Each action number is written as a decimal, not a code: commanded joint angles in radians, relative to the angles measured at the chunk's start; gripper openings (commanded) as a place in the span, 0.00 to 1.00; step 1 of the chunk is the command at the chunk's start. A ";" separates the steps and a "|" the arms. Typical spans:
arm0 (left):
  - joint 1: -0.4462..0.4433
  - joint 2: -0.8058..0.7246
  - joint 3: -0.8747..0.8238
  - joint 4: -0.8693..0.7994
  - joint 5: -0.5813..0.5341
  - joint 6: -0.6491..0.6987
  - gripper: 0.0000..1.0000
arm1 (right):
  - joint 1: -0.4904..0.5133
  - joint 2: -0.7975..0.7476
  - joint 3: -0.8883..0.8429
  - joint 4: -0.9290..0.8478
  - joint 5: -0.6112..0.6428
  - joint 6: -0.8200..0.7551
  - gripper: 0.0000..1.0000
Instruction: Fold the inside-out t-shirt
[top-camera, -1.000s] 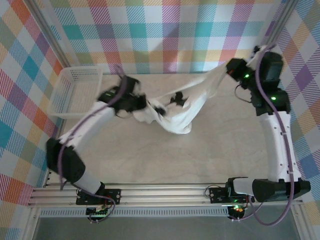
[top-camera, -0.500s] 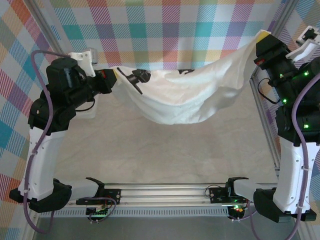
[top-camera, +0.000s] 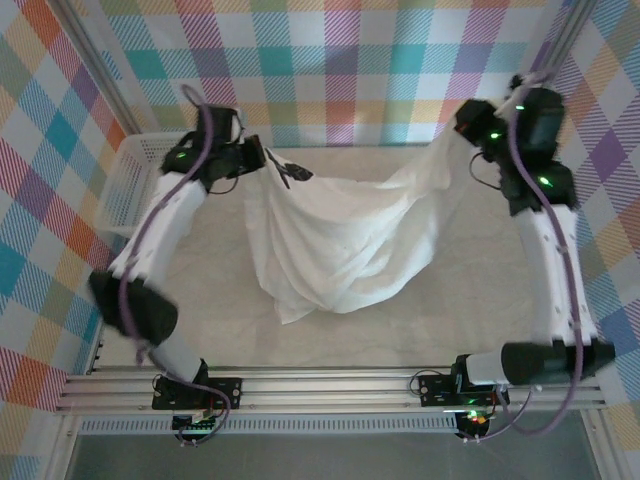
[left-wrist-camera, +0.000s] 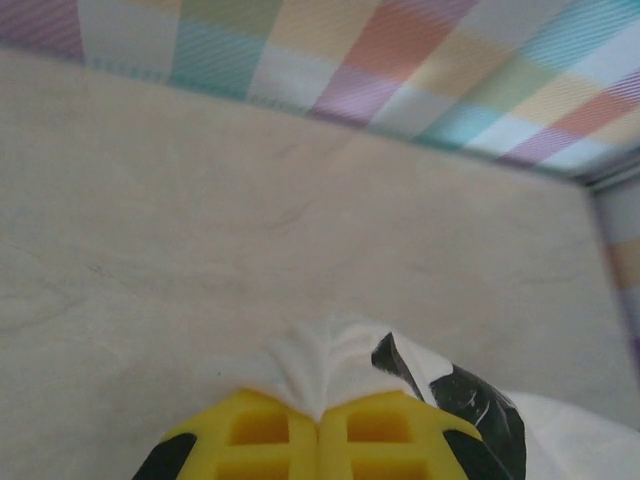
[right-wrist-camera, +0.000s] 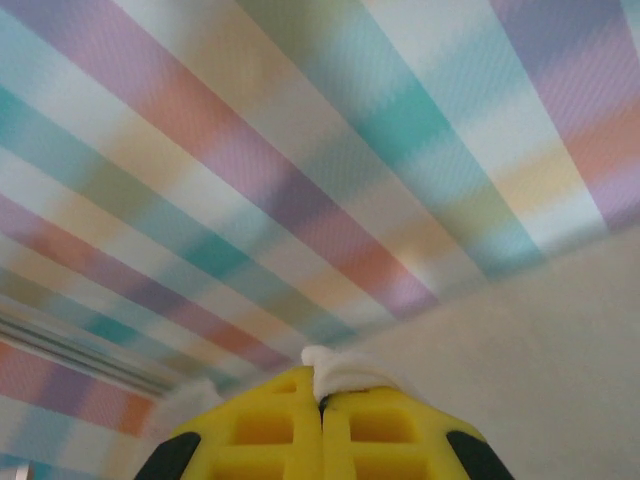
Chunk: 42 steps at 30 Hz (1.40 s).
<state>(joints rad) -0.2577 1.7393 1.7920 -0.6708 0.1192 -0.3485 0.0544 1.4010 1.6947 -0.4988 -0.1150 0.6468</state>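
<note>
T-shirt (top-camera: 340, 235) between left pincer (top-camera: 257, 159), right pincer (top-camera: 461, 133)

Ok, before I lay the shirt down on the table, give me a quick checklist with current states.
1. Left tool shut on the t-shirt, cloth pinched between its pads: ok.
2. Right tool shut on cloth too: ok.
3. T-shirt spread flat between the tools: not ok, it sags and folds in the middle.
4. Lower part smooth on the table: not ok, bunched.
5. Cloth apart from the basket: ok.
6. Which shirt corners are held: cannot tell.
</note>
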 joint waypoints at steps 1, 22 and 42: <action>0.048 0.171 0.041 0.098 0.106 -0.011 0.18 | 0.000 0.069 -0.100 -0.012 -0.049 -0.002 0.00; -0.326 -0.465 -0.931 0.331 0.073 -0.724 0.20 | -0.001 0.043 -0.341 0.020 -0.077 -0.016 0.00; -0.337 -0.147 -0.918 0.481 0.062 -0.780 0.33 | -0.001 0.030 -0.331 0.004 -0.077 -0.014 0.00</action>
<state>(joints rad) -0.5934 1.5757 0.8795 -0.2516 0.1722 -1.1080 0.0544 1.4479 1.3506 -0.5018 -0.1768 0.6395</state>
